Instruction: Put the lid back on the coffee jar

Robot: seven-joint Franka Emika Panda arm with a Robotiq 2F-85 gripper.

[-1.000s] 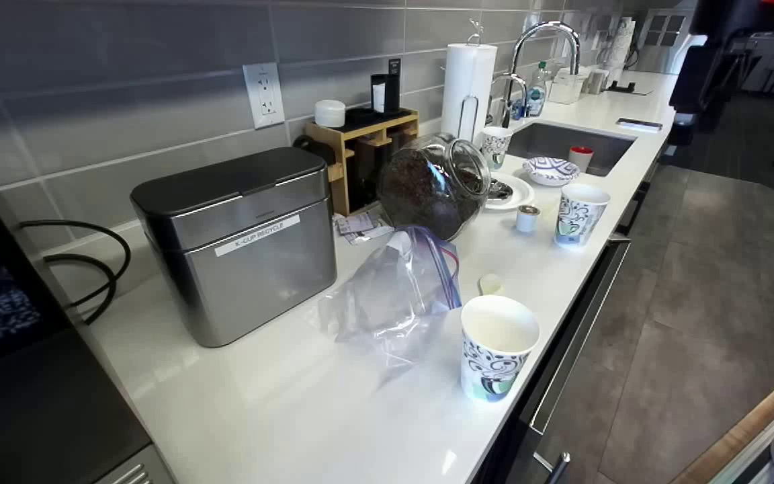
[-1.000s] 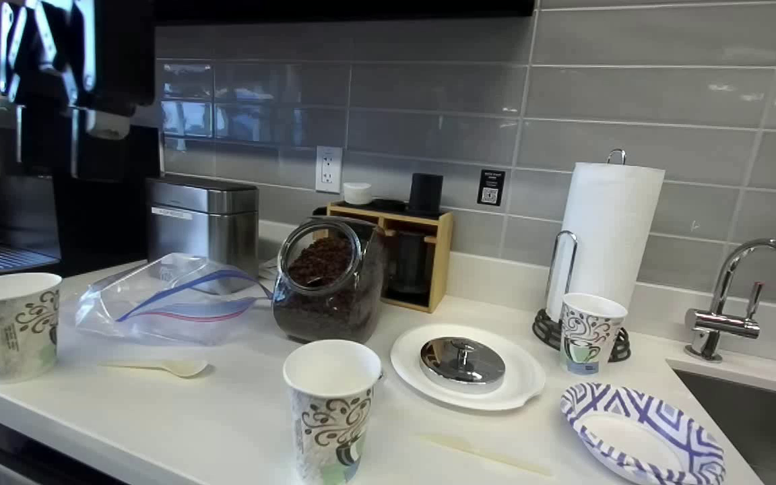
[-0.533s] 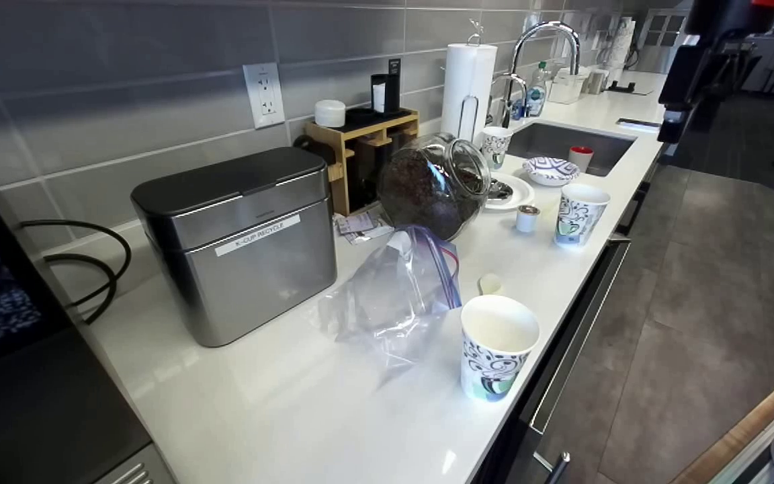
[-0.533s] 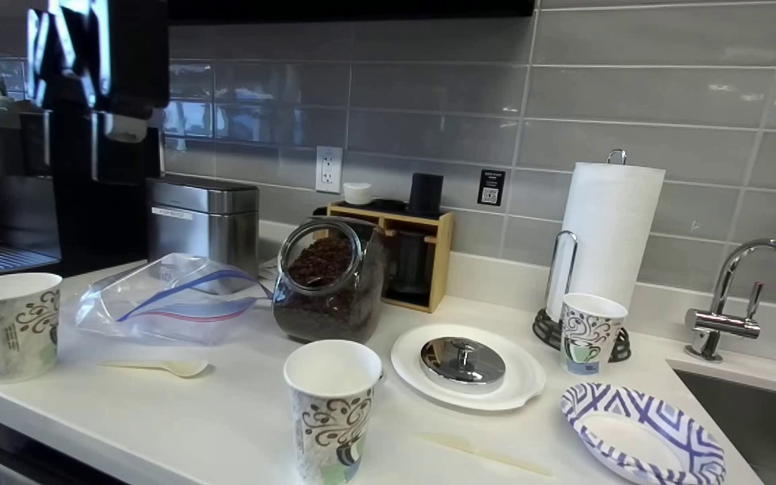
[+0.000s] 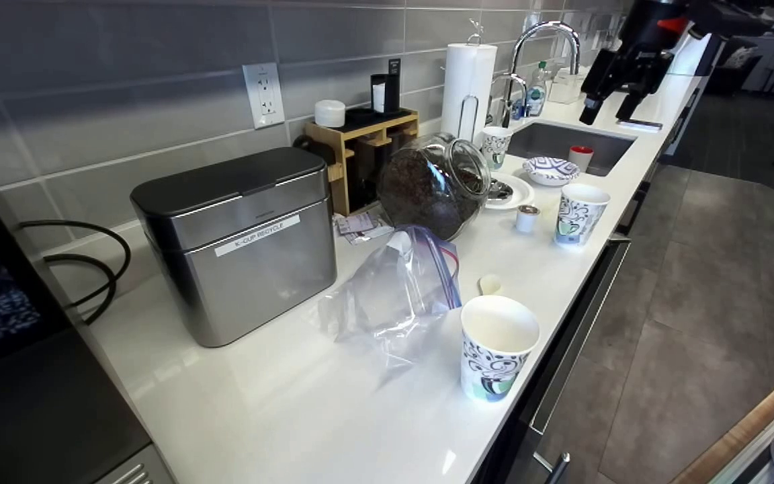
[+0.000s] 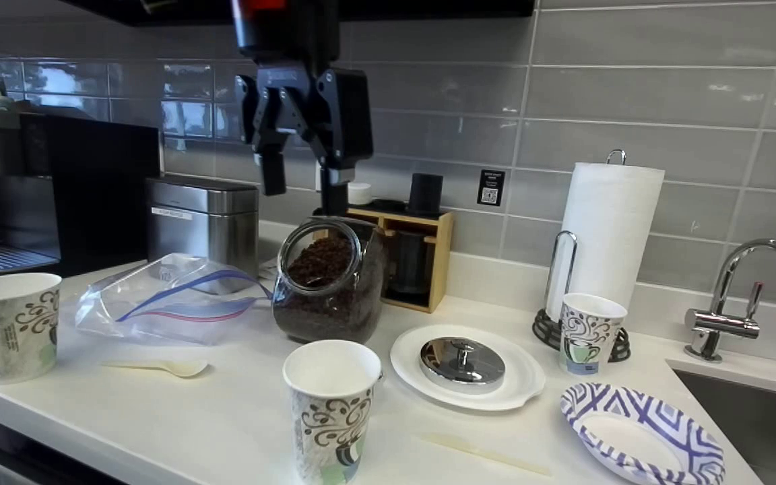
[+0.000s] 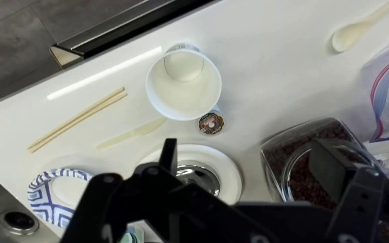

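The coffee jar, clear glass with coffee inside, stands on the counter with its round slanted mouth uncovered. It also shows in the wrist view. The round chrome lid with a small knob lies on a white plate beside the jar. In the wrist view the lid is partly hidden by the gripper. My gripper is open and empty, high above the counter. In the wrist view one of its fingers overlaps the plate's edge and the other overlaps the jar's mouth.
Paper cups stand around the jar. A plastic bag lies left of it. A coffee pod, a spoon, a knife, chopsticks and a patterned dish lie about. The sink is beyond.
The arm has swung in over the counter and turned. The gripper has moved left in one exterior view and right in another, and it now shows fully. The counter objects have not moved.
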